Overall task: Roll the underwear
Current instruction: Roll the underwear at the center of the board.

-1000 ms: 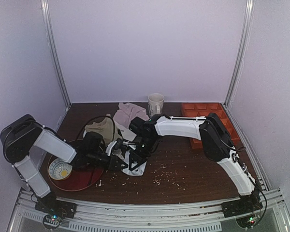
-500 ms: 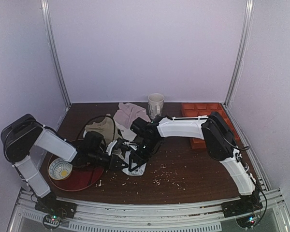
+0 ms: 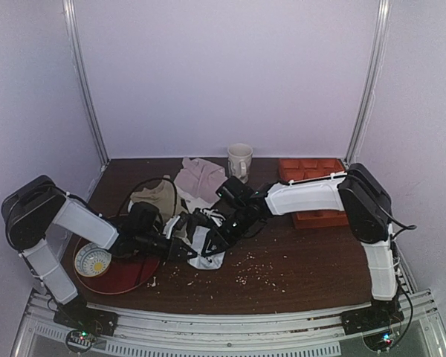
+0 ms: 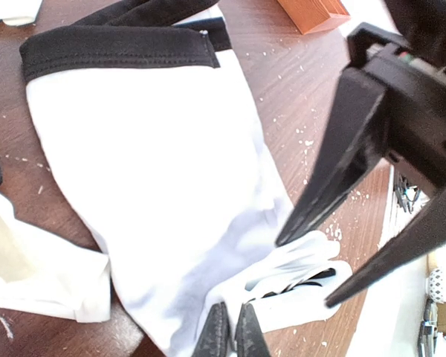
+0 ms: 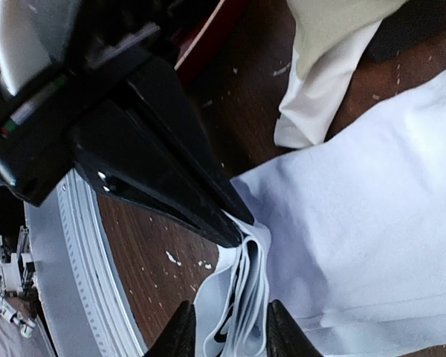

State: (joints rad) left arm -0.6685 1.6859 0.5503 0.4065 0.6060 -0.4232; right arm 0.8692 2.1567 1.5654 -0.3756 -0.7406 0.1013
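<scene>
The underwear [image 3: 208, 257] is white with black hems and lies half folded on the brown table, between the two grippers. In the left wrist view it spreads flat [image 4: 141, 149], with a black hem at its far end and a folded waistband end close to the camera. My left gripper [image 3: 187, 251] is shut on that folded end [image 4: 231, 336]. My right gripper [image 3: 210, 239] is open, with its fingers [image 5: 183, 329] on either side of the stacked cloth layers [image 5: 241, 297]. The left gripper's tips [image 5: 227, 227] pinch the same fold from the opposite side.
An olive-beige garment [image 3: 157, 199] and a pale pinkish cloth [image 3: 199, 177] lie behind the underwear. A white mug [image 3: 239, 158] stands at the back and an orange tray [image 3: 312, 190] at the back right. A red plate [image 3: 123, 274] with a white bowl [image 3: 93, 260] sits at the left. Crumbs [image 3: 256, 271] are scattered near the front.
My right arm's elbow has swung out to the right and its wrist has drawn back a little. Both grippers have stayed at the folded end of the underwear.
</scene>
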